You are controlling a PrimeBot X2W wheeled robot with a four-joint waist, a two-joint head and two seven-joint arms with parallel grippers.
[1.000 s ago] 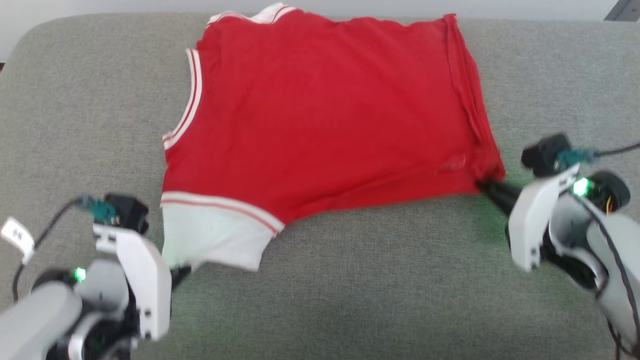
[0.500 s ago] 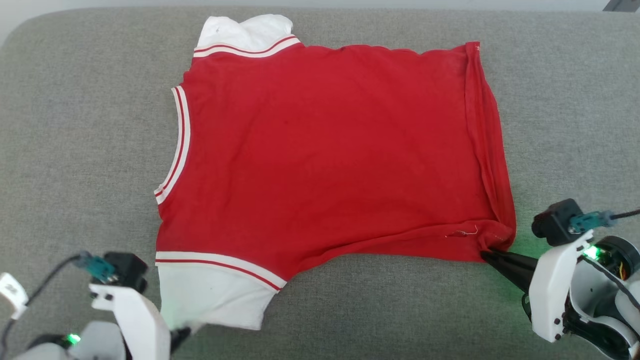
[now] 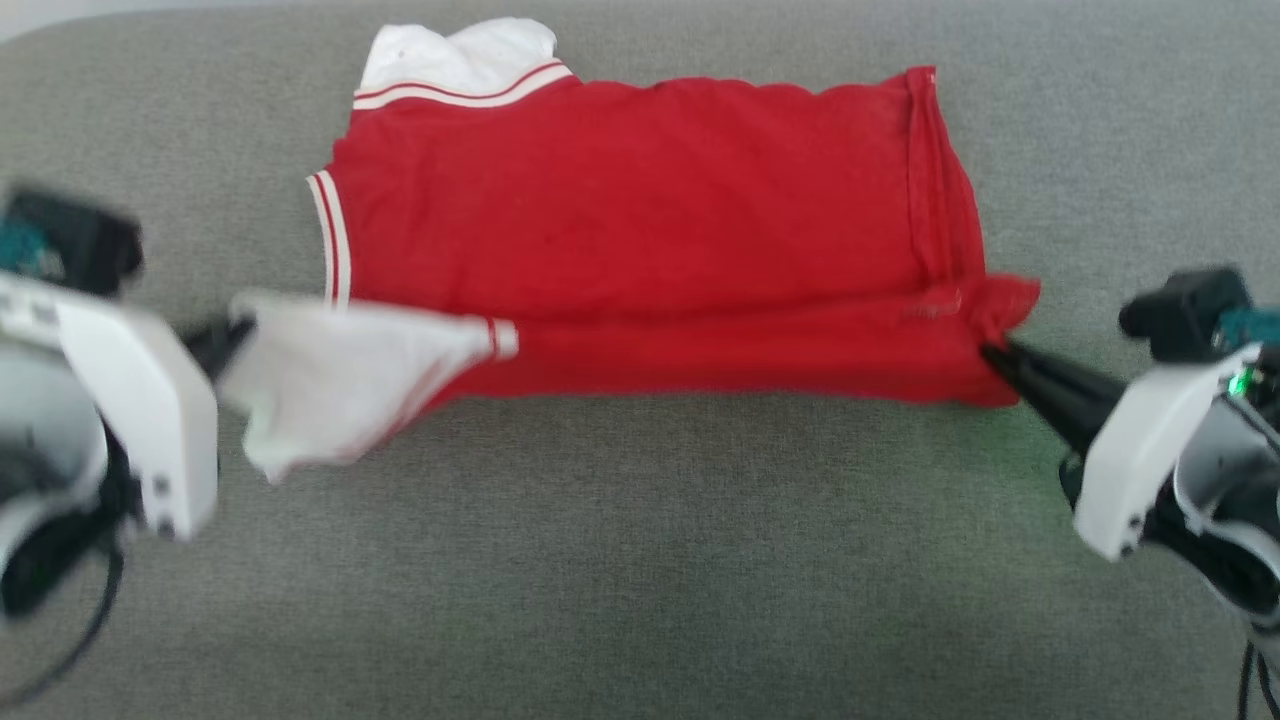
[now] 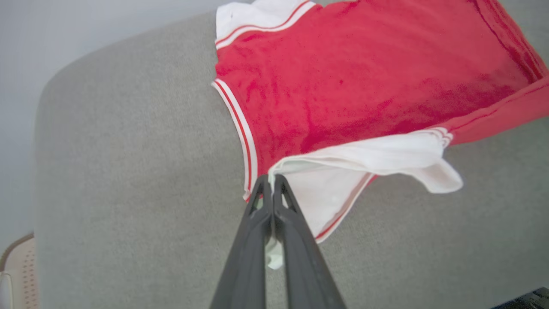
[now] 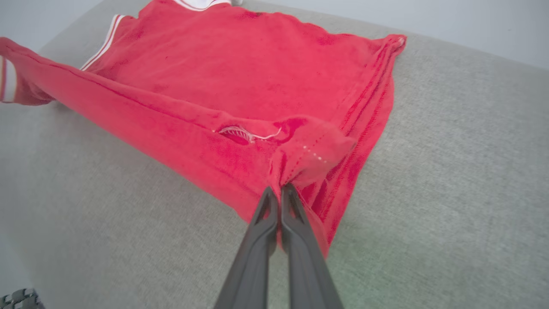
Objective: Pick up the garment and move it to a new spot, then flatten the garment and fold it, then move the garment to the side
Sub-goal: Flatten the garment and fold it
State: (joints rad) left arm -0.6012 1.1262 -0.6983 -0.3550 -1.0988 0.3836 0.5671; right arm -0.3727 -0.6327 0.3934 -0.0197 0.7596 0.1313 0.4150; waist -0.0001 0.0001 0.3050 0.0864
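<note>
The garment (image 3: 640,220), a red shirt with white sleeves and red-white striped trim, lies plain side up on the grey cushion (image 3: 640,560). Its near edge is lifted and hangs taut between both grippers. My left gripper (image 3: 232,335) is shut on the near white sleeve (image 3: 330,385); in the left wrist view the closed fingertips (image 4: 271,180) pinch the sleeve's edge (image 4: 364,156). At the right, my right gripper (image 3: 990,352) is shut on the near red hem corner (image 5: 315,150), pinched at its tips (image 5: 279,189). The far white sleeve (image 3: 455,55) rests flat at the back.
The grey cushion's rounded back-left corner (image 4: 55,81) borders a pale wall (image 4: 64,25). A beige perforated object (image 4: 17,274) sits below the cushion's edge in the left wrist view. Bare cushion stretches in front of the garment.
Both grippers have risen and moved away from me, lifting the garment's near edge off the cushion and carrying it over the body. The near sleeve now hangs in the air.
</note>
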